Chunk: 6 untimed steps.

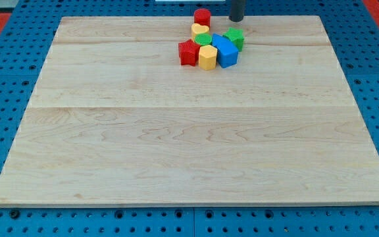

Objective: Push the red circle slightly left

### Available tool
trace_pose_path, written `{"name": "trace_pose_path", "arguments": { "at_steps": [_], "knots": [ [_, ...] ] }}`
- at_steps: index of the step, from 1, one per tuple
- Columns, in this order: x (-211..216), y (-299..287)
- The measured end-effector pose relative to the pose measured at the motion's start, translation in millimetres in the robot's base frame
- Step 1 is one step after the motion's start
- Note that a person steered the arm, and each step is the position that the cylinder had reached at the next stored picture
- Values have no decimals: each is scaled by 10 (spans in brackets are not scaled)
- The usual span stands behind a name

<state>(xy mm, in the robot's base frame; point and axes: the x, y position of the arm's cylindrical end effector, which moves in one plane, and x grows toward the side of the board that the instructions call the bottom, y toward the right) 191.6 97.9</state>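
Note:
The red circle (202, 16) stands near the board's top edge, at the top of a cluster of blocks. My tip (237, 20) is a dark rod to the right of the red circle, apart from it, and just above the green star (234, 37). Below the red circle lie a yellow block (200, 30) and a green block (204, 39). A red star (188, 52), a yellow hexagon (207, 57) and a blue block (225, 51) form the cluster's lower row.
The wooden board (189, 131) lies on a blue pegboard table (5, 59). The board's top edge runs just behind the red circle and the rod.

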Motion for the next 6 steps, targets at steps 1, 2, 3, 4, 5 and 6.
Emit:
{"name": "trace_pose_path", "arguments": {
  "at_steps": [1, 2, 3, 4, 5, 6],
  "knots": [
    [5, -162],
    [202, -536],
    [273, -890],
    [273, -1364],
    [275, -1875],
    [273, -2619]
  ]
}}
